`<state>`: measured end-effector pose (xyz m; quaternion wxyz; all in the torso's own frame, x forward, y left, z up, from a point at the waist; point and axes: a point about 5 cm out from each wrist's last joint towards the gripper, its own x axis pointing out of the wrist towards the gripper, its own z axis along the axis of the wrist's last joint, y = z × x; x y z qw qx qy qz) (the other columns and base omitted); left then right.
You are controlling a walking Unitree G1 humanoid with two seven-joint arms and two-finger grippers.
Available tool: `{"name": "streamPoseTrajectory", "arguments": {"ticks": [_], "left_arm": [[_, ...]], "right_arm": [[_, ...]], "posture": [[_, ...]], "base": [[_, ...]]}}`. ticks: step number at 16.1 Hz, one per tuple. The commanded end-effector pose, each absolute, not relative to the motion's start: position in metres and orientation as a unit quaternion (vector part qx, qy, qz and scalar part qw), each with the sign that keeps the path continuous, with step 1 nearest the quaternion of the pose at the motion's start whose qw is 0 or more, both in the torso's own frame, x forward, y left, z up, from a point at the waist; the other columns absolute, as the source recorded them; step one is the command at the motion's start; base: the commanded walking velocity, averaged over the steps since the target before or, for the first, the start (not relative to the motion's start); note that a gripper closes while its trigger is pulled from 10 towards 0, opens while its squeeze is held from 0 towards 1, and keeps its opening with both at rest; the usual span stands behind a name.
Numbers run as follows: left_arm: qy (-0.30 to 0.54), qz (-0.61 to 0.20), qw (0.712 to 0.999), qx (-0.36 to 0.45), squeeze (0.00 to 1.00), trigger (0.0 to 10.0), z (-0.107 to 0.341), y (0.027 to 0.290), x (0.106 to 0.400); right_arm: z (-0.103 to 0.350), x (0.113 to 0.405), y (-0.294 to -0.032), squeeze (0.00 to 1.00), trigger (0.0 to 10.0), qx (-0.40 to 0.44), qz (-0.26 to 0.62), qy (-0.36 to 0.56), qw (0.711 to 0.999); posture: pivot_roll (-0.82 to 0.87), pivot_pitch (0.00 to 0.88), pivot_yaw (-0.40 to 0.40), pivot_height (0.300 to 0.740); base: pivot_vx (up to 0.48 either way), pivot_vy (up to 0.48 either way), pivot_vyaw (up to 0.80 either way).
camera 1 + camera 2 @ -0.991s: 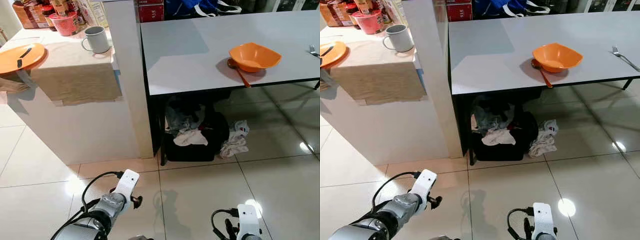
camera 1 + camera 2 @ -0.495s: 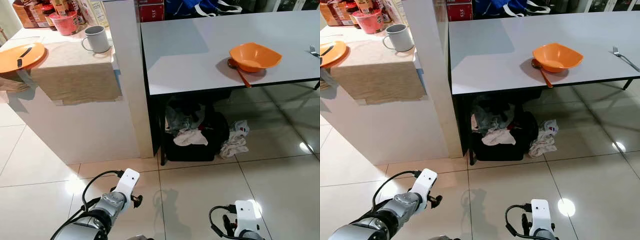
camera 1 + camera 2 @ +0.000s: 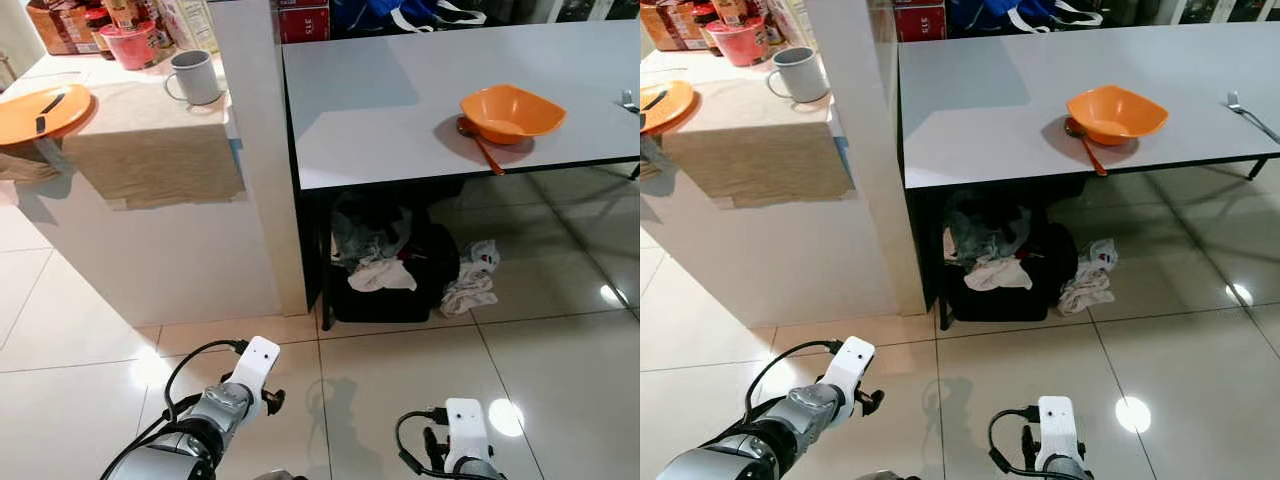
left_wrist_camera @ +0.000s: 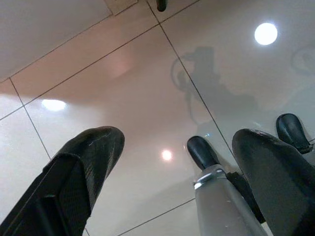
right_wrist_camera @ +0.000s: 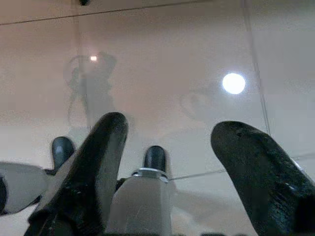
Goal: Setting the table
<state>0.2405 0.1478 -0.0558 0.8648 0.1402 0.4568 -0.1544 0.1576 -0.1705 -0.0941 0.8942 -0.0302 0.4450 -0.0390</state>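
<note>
An orange bowl (image 3: 511,112) is seen on the grey table (image 3: 380,100); far left, an orange plate (image 3: 40,112), grey mug (image 3: 193,77) and pink cup (image 3: 132,45).

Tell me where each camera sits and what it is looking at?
Head eyes: on the head, looking forward and down at the grey table, orange bowl, tiled floor and both arms.
Left wrist: looks along the open left gripper at floor.
Right wrist: looks along the open right gripper at floor.
Shared: the shiny floor.
</note>
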Motion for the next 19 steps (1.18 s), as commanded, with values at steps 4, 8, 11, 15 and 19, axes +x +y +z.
{"name": "streamPoseTrajectory", "arguments": {"ticks": [4,8,11,15,19], "left_arm": [[0.459,-0.150,0.864,0.141,0.00,10.0,-0.055,0.149,0.242],[0.459,-0.147,0.865,0.140,0.00,10.0,-0.055,0.148,0.242],[0.458,-0.145,0.866,0.138,0.00,10.0,-0.054,0.148,0.243],[0.457,-0.145,0.867,0.137,0.00,10.0,-0.054,0.148,0.243],[0.458,-0.145,0.866,0.138,0.00,10.0,-0.055,0.147,0.243]], "right_arm": [[-0.095,0.161,-0.134,0.00,10.0,-0.030,-0.019,0.452,0.891],[-0.095,0.160,-0.146,0.00,10.0,-0.034,-0.027,0.452,0.891],[-0.095,0.160,-0.148,0.00,10.0,-0.039,-0.032,0.452,0.890],[-0.095,0.160,-0.148,0.00,10.0,-0.040,-0.034,0.455,0.889],[-0.095,0.161,-0.148,0.00,10.0,-0.040,-0.033,0.455,0.889]], "posture": [[0.00,0.000,0.075,0.740],[-0.01,0.000,0.076,0.740],[-0.01,0.000,0.076,0.740],[-0.01,0.000,0.076,0.740],[-0.01,0.000,0.075,0.740]], "base": [[0.000,0.000,0.00],[0.000,0.000,0.00],[0.000,0.000,0.00],[0.000,0.000,0.00],[0.000,0.000,0.00]]}}
